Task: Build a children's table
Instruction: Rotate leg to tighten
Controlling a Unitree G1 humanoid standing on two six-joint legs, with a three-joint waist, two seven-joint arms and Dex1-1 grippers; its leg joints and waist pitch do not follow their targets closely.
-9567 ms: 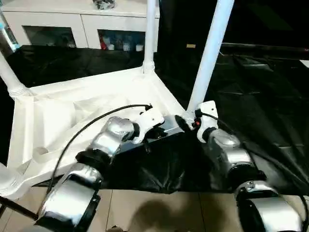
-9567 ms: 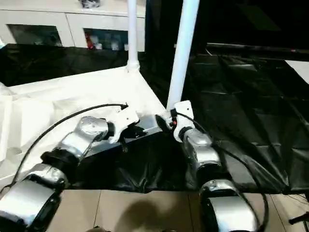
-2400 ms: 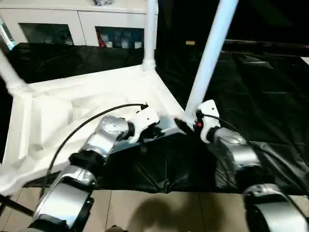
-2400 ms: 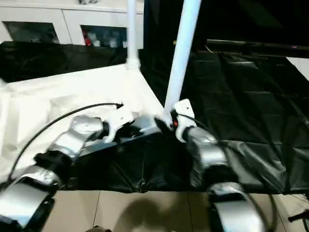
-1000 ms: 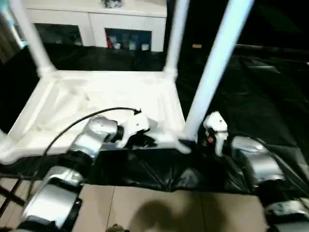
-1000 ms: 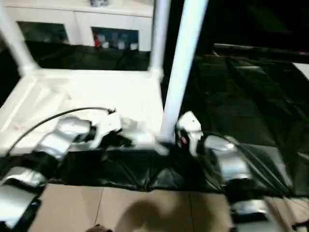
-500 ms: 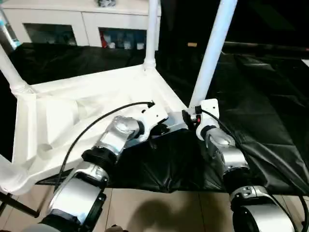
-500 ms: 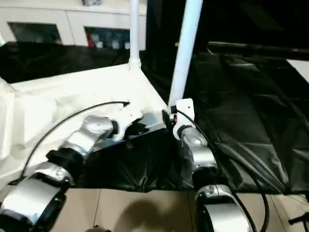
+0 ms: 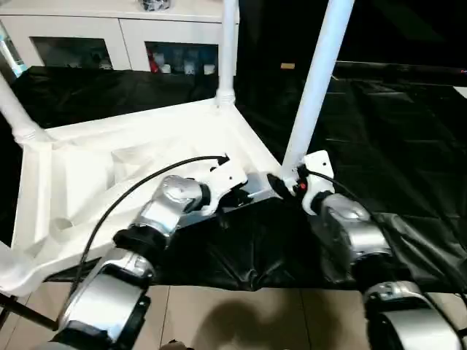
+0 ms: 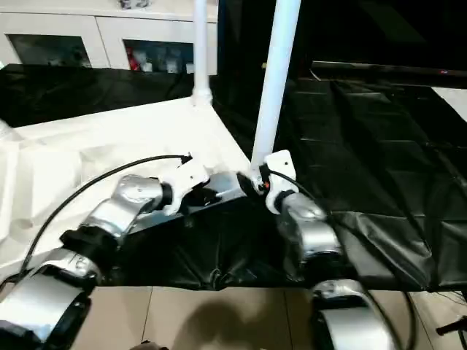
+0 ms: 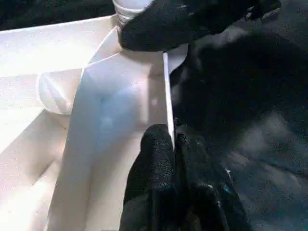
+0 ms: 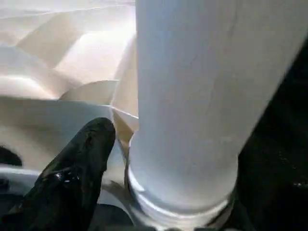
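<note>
The children's table (image 9: pixel 139 157) lies upside down on black sheeting (image 9: pixel 379 146), filling the left and centre of the head views, its ribbed underside facing up. Three legs can be made out standing in corner sockets. The far leg (image 9: pixel 228 44) rises at upper centre. The near right leg (image 9: pixel 317 80) runs up out of the top edge just right of centre. A third leg (image 9: pixel 13 109) shows at the left edge. A white cabinet (image 9: pixel 109 33) stands behind, along the top.

The left gripper (image 11: pixel 173 139) is pinched shut on the thin upright rim of the table top, one pad on each face of the wall, near the corner that carries the near right leg. The right gripper (image 9: pixel 281 191) sits at the base of that leg. In the right wrist view one black finger (image 12: pixel 79 163) lies beside the socket collar, and the leg's shaft stands between the jaws. Whether they press on it or stand clear, I cannot tell.

Judged by appearance, the piece is thin moulded plastic:
- Light for its bulk.
- Stiff along the ribs, but liable to flex at the bare rim.
- Smooth and glossy, so pads may slide on the tapered legs.

The better holds would be:
- Low on a leg, close to the collar, where leverage on the socket is least.
- The rim near a corner, where the walls brace each other.

A grip high on a leg could lever the joint loose.
</note>
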